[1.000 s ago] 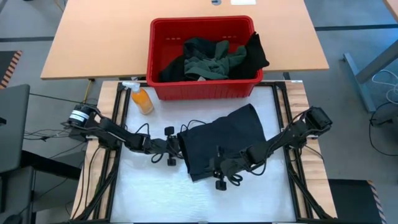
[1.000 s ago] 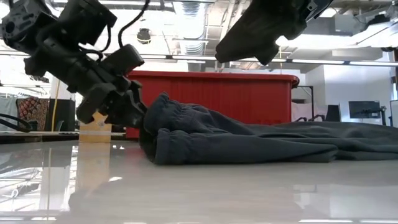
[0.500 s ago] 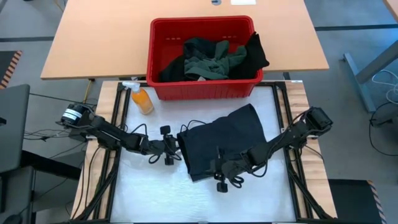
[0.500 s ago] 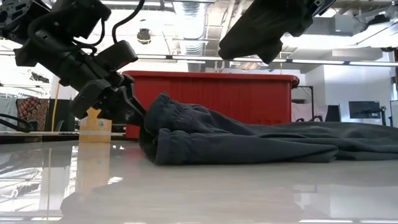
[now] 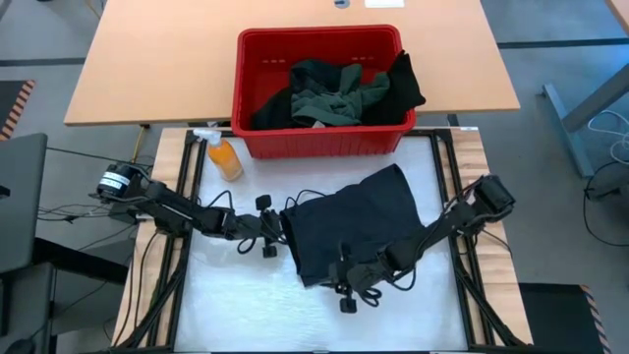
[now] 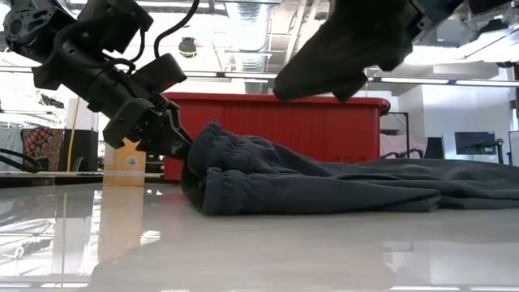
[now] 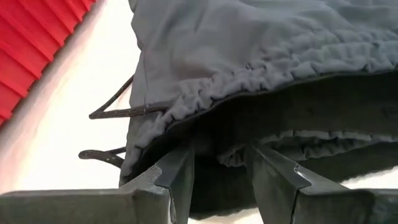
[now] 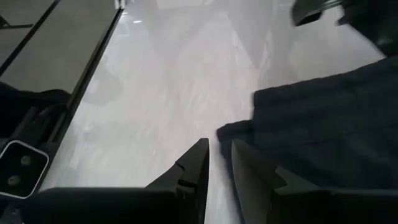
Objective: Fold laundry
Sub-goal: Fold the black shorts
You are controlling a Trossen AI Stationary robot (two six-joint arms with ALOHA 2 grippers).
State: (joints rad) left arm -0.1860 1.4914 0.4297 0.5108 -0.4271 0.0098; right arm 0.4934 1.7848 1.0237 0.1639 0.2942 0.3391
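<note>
A dark drawstring garment [image 5: 349, 228] is laid flat near the middle of the white table [image 5: 236, 305]. Its gathered waistband [image 7: 249, 74] is turned toward the table's left edge, and the rest of the cloth extends toward the far right corner.

The left gripper [image 5: 278, 228] is positioned at the waistband edge, low over the table. In the left wrist view, the two fingers [image 7: 177, 171] are seen parted, with the waistband's lower fold and the dark opening of the garment lying between and just ahead of them. The drawstring [image 7: 115, 113] trails onto the table beside the waistband. In the low view, the left gripper [image 6: 174, 134] is seen touching the raised waistband. Whether the cloth is actually pinched cannot be told.

The right gripper [image 5: 344, 280] is held over the garment's near edge, close to its near left corner. In the right wrist view, its fingers [image 8: 196, 165] are set with only a narrow gap, nothing is held between them, and the garment's corner [image 8: 239, 134] lies just beyond the tips. In the low view, the right gripper [image 6: 340, 57] is seen above the cloth, clear of it.

A red basket [image 5: 319, 143] is placed at the table's far edge; green and black clothes [image 5: 339, 88] are piled in it. An orange bottle [image 5: 224, 155] is placed just beside the basket's left near corner.
</note>
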